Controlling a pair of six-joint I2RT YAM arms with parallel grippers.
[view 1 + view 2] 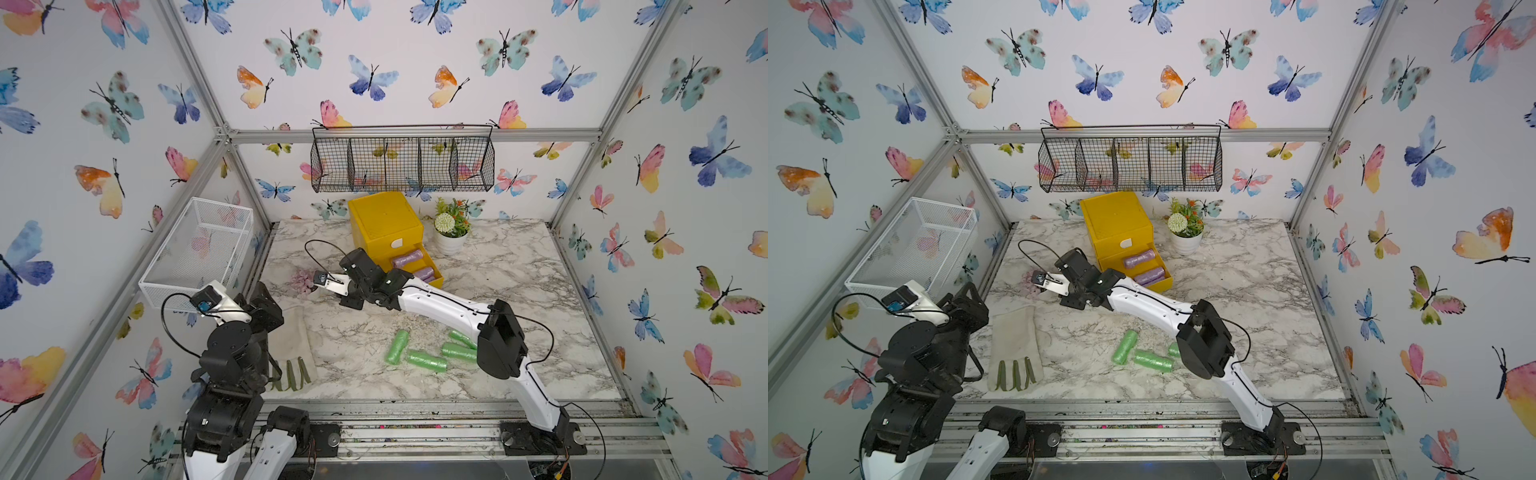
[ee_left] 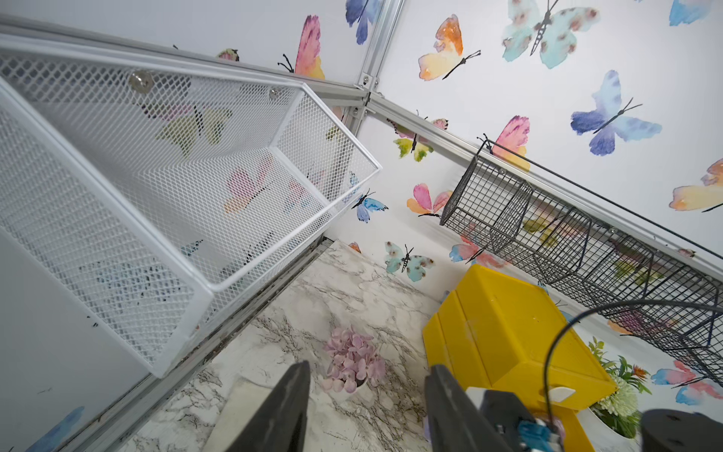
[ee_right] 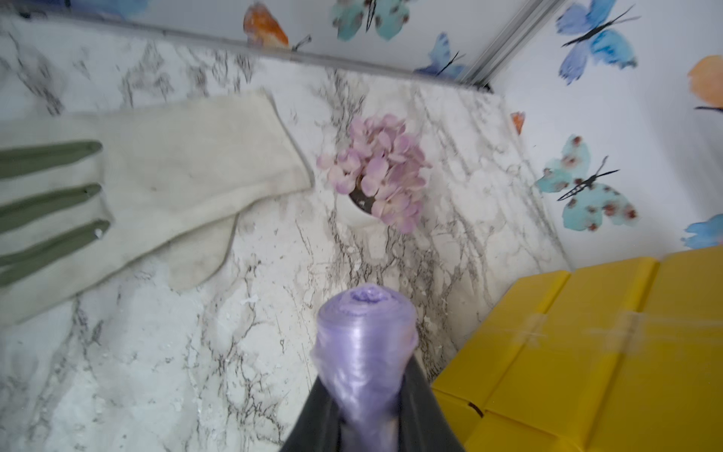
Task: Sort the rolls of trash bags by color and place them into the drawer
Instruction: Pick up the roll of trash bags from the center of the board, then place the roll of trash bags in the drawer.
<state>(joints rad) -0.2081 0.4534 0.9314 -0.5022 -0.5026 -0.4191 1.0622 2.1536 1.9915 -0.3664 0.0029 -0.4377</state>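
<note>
**Right hand clamped on purple roll beside chest**

Right hand (image 3: pixel 365 375) is clamped on a purple roll (image 3: pixel 365 336), with a jaw pressing each side. The roll's long axis runs in line with the fingers. Its free end points away from the wrist, toward the flowers (image 3: pixel 381 172). It sits over the worktop (image 3: pixel 156 352), between the flowers and the chest (image 3: pixel 587 352), at the chest's left side.

The chest stands back centre. One drawer (image 1: pixel 1163 284) below the top one is pulled out toward the front. In it, the back roll (image 1: pixel 407 258) and front roll (image 1: pixel 424 273), both purple, lie side by side with their long axes across the drawer, parallel to its front.

Green rolls lie front centre on the worktop. The left green roll (image 1: pixel 397 347) points roughly near-to-far, slightly tilted. The middle green roll (image 1: pixel 426 360) lies crosswise. Two more to its right are partly hidden by the right arm (image 1: pixel 498 345).

Left hand (image 2: pixel 367 368) has its jaws apart with nothing between them. It is raised at the left near the white basket (image 2: pixel 195 274) and aimed toward the flowers. The glove (image 1: pixel 291 349) lies flat, front left.
</note>
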